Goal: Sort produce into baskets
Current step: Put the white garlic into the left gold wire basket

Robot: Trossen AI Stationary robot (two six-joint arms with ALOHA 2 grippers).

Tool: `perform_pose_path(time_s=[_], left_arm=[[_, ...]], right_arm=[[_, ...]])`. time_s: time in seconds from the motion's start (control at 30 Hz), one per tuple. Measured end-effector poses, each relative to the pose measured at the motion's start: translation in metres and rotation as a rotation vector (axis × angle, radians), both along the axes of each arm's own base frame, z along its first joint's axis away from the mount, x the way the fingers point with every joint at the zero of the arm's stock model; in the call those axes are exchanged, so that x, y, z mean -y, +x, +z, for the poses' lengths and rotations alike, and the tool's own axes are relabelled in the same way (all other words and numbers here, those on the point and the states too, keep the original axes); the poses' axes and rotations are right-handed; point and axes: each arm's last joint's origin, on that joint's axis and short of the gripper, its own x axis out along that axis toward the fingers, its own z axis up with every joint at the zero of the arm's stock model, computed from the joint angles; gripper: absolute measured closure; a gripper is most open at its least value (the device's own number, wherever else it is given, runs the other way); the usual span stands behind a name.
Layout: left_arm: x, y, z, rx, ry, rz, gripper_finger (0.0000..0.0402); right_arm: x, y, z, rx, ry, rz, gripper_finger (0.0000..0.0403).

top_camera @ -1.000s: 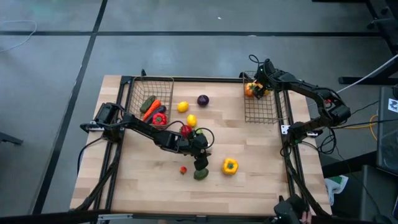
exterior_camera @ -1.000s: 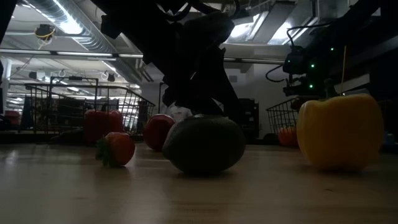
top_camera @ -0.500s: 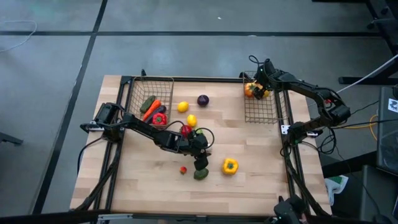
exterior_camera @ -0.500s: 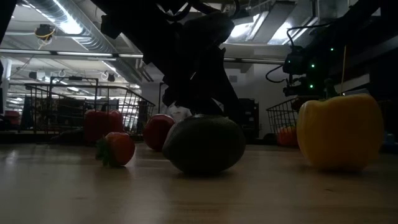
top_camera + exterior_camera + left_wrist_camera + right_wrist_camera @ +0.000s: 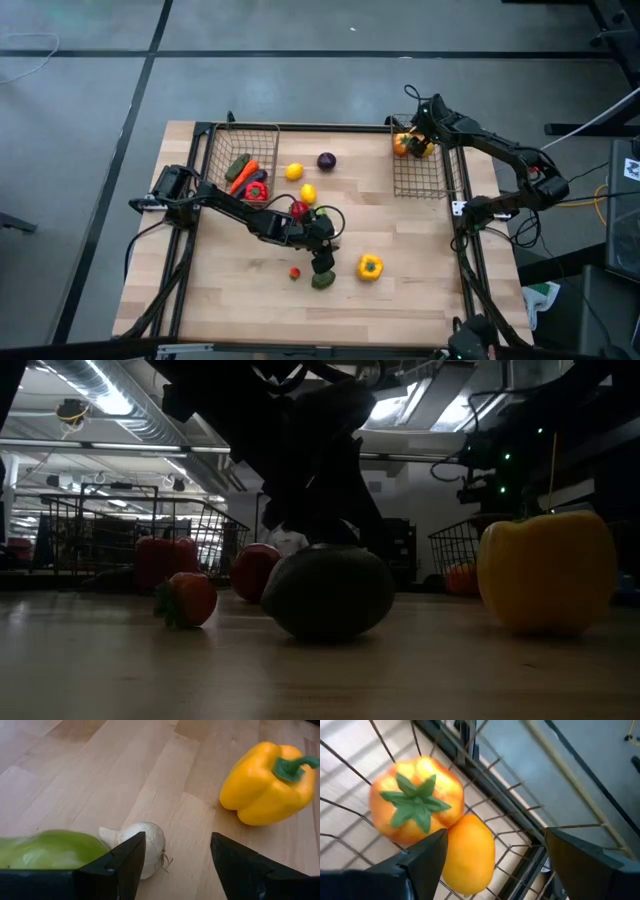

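Note:
My left gripper (image 5: pixel 322 264) (image 5: pixel 177 840) stands open low over mid-table, right by the dark green avocado (image 5: pixel 322 281) (image 5: pixel 328 590). Bare wood shows between its fingers. A white garlic bulb (image 5: pixel 145 842) and a green piece (image 5: pixel 50 850) lie just outside one finger. A yellow pepper (image 5: pixel 370 266) (image 5: pixel 265 782) lies farther off. My right gripper (image 5: pixel 418 128) (image 5: pixel 495 836) hangs open over the far corner of the right basket (image 5: pixel 445 172). Below it an orange tomato (image 5: pixel 415 802) and an orange-yellow lemon (image 5: pixel 467 852) rest on the mesh floor. My left gripper has the garlic bulb (image 5: pixel 150 837) close against the outer side of one finger (image 5: pixel 127 862), partly hidden behind it. I cannot tell whether they touch.
The left basket (image 5: pixel 214 150) holds a cucumber, a carrot (image 5: pixel 243 172) and a red pepper. Loose on the table lie two lemons (image 5: pixel 293 171), a purple eggplant (image 5: pixel 327 160), a red piece (image 5: pixel 298 209) by the left arm, and a small red piece with a green top (image 5: pixel 294 272) (image 5: pixel 187 600).

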Motion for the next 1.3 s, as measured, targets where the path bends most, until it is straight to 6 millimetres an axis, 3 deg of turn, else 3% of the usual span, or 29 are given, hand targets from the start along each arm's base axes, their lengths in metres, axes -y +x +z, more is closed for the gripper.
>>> perform_pose_path(time_s=[0.3,0.47,0.73,0.87,1.1,1.3], left_arm=[[-0.012,0.005,0.003,0.023,0.098,-0.057,0.0183],[-0.023,0.012,0.009,0.094,0.123,-0.050,0.0183],[-0.035,0.016,0.014,0.134,0.184,-0.067,0.0183],[-0.042,0.017,0.014,0.129,0.191,-0.056,0.0183],[-0.046,0.013,0.007,0.046,0.160,-0.092,0.0183],[-0.033,0.010,0.005,0.013,0.187,-0.176,0.0183]], right_arm=[[-0.018,-0.009,0.034,0.130,-0.091,0.046,0.0072],[-0.028,-0.008,0.045,0.324,-0.036,0.137,0.0072],[-0.037,0.000,0.049,0.591,0.142,0.379,0.0072],[-0.039,0.002,0.050,0.678,0.204,0.418,0.0072],[-0.039,0.003,0.051,0.702,0.219,0.407,0.0072],[-0.039,0.003,0.051,0.702,0.215,0.407,0.0072]])
